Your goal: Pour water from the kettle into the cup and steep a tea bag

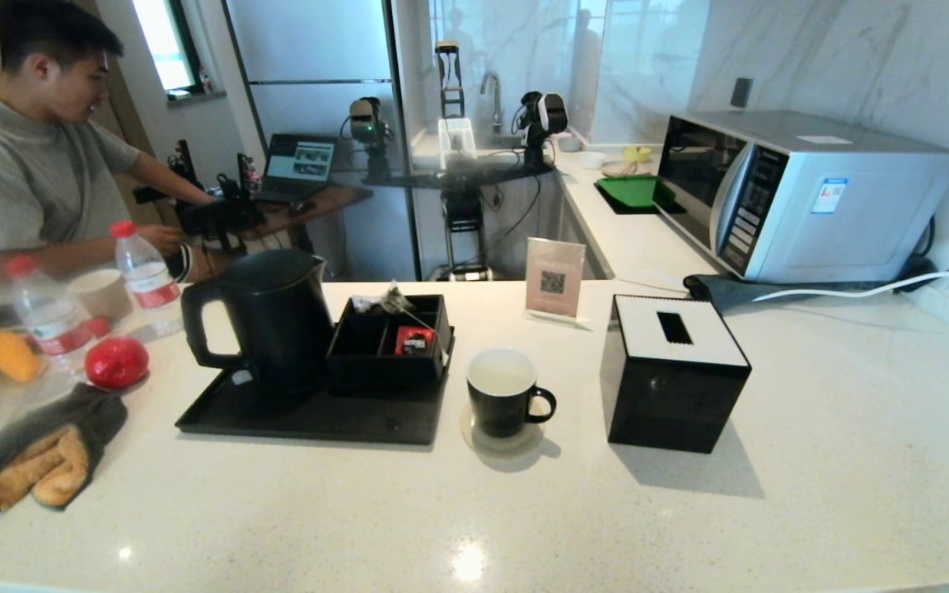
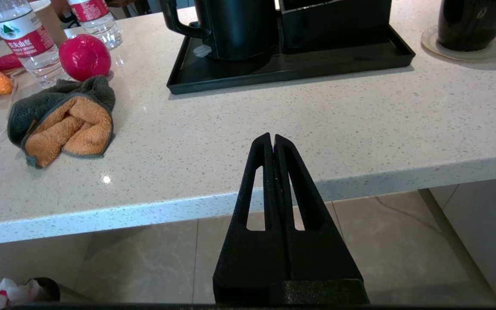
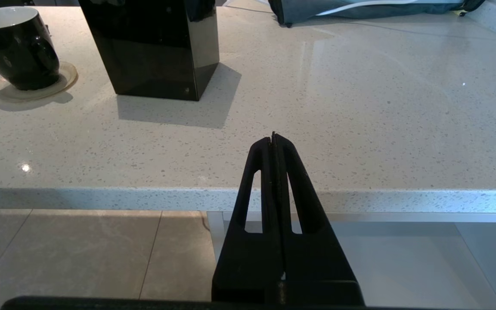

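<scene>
The tall black kettle [image 1: 273, 317] stands upright at the left end of a black tray [image 1: 318, 420], handle to the left; its base also shows in the left wrist view [image 2: 235, 26]. The tea bag [image 1: 392, 299] lies on top of a black compartment box [image 1: 388, 346] on the same tray. Right of the tray, the black cup [image 1: 503, 394] sits on a round coaster, also visible as the cup [image 2: 472, 23] and the cup [image 3: 15, 47]. I cannot tell whether it holds water. My left gripper [image 2: 272, 140] and right gripper [image 3: 273, 138] both hang shut and empty at the counter's front edge.
A black tissue box [image 1: 672, 371] stands right of the cup, with a microwave [image 1: 796, 193] behind it. At far left are two red-capped bottles [image 1: 145, 276], a tan paper cup [image 1: 101, 294], a red fruit [image 1: 116, 361] and a folded cloth [image 1: 50, 453]. A person sits at the back left.
</scene>
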